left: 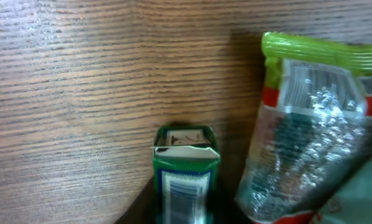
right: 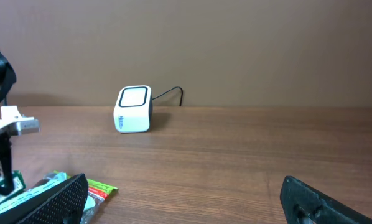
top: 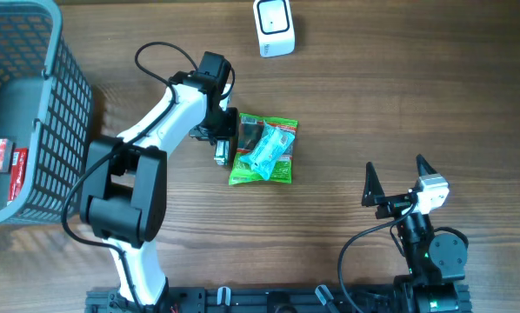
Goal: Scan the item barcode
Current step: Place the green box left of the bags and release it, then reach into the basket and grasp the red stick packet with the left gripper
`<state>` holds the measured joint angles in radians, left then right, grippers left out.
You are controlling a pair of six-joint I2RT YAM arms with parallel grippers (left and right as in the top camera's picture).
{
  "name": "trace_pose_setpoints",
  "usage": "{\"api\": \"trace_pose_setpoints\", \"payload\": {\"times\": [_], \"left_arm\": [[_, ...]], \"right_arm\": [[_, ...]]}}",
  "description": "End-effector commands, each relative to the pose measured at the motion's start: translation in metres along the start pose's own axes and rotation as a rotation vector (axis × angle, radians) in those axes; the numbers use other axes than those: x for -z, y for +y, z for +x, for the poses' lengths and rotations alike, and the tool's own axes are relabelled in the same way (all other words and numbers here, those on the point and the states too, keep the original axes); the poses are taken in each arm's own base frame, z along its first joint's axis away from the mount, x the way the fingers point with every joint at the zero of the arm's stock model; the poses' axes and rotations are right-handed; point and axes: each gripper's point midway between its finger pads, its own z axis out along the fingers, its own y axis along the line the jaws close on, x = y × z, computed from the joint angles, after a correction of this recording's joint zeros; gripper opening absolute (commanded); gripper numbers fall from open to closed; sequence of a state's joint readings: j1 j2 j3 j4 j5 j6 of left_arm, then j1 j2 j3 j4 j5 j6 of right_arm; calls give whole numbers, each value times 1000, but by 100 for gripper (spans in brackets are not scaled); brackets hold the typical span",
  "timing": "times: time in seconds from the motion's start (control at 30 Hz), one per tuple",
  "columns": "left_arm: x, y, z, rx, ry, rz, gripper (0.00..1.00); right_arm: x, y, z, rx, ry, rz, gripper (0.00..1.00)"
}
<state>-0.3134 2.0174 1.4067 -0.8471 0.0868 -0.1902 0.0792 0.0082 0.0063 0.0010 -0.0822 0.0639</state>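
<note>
From overhead, the left gripper [top: 221,144] is down at the centre of the table [top: 373,87], over a small green carton [top: 220,157] that sits just at the 9 o'clock edge of a green snack packet [top: 264,152]; whether its jaws are closed on the carton cannot be told from here; the scanner [top: 273,26] stands well apart at 12 o'clock, the basket [top: 69,104] at 9 o'clock, and the right gripper [top: 395,167] waits at 4 o'clock, spread wide with nothing in it.

In the left wrist view the carton fills the 6 o'clock edge, a barcode-like strip showing on its upper face, with the packet just beside it at 3 o'clock; the fingers themselves are not clearly shown, so a grip can be neither confirmed nor ruled out.

In the right wrist view the jaws stand wide apart at 7 and 5 o'clock, empty; the scanner sits at 10 o'clock, its pale window facing up; the packet's corner lies at 7 o'clock.

The step in hand appears to be the setting-down of the carton, if that is the item meant; scanning looks not yet done. The next move would be to let go of the carton, leave it on the table and draw the left gripper away.
</note>
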Motion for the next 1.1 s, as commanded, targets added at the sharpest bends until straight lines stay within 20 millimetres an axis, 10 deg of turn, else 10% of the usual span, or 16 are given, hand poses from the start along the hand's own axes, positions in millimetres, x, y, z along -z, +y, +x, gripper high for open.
{"api": "trace_pose_setpoints", "payload": {"times": [0.0, 0.17, 0.37, 0.5, 0.63, 0.83, 1.07], "left_arm": [[-10, 3, 3, 3, 19, -23, 54], [15, -1, -9, -3, -35, -9, 78], [186, 35, -75, 44, -410, -129, 90], [307, 114, -85, 198, -700, -299, 91], [363, 227, -52, 461, -812, -427, 94], [362, 371, 28, 810, -713, -583, 95], [267, 429, 97, 1002, -394, -501, 98]], "right_arm": [[0, 3, -1, -14, -6, -16, 100], [0, 3, -1, -14, -6, -16, 100], [0, 3, -1, -14, -6, -16, 100], [0, 3, -1, -14, -6, -16, 100], [0, 3, -1, -14, -6, -16, 100], [0, 3, -1, -13, -6, -16, 100], [0, 3, -1, -14, -6, -16, 100]]}}
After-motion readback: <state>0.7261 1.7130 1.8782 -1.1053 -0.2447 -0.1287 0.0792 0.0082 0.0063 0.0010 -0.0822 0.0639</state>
